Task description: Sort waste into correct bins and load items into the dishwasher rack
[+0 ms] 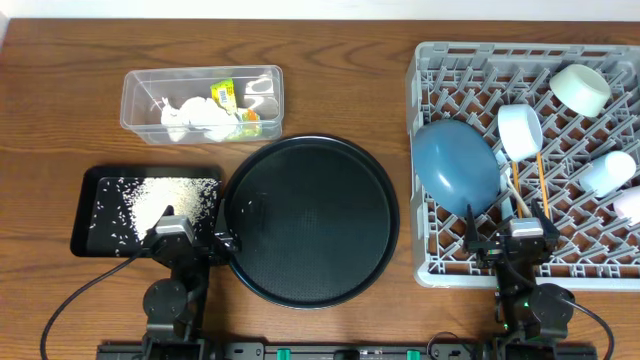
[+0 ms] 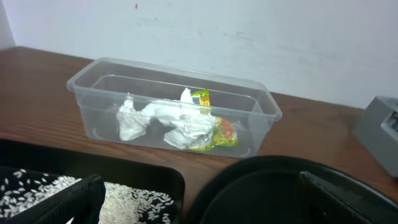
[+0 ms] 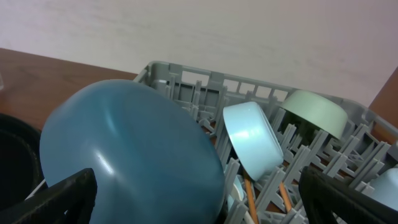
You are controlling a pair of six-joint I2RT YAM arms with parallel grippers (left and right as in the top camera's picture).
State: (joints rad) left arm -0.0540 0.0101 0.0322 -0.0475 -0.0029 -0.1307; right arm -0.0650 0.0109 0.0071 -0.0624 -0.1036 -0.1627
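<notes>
Nearest the robot, the left gripper [image 2: 208, 199] is spread wide and holds nothing. It sits well above the wooden table [image 1: 330, 60], over the spot where two trays meet. The right gripper [image 3: 205, 199] is also spread wide and empty, at the near edge of the grey dish rack [image 1: 430, 262].

In front of the left gripper and to its left lies the shallow black rectangular tray [image 1: 85, 215], with loose white rice [image 1: 160, 200] scattered over its floor, thickest toward the middle. Just beside it on the right is the large round black tray [image 1: 320, 220].

On the right side, the big blue bowl [image 1: 455, 165] leans tilted among the pegs in the near-left part of the rack, facing the right gripper. Just past it stands the small pale teal bowl [image 1: 520, 130] on its edge, with thin wooden chopsticks [image 1: 543, 185] lying across the lattice below it. Two white cups [image 1: 610, 172] lie on their sides by the rack's right wall, and a pale green cup [image 1: 580, 87] rests in the far right corner.

At the back on the left, close behind the trays, is the clear plastic tub [image 1: 140, 85]. It holds crumpled white napkins [image 1: 190, 118] and a yellow-green snack wrapper [image 1: 225, 95].
</notes>
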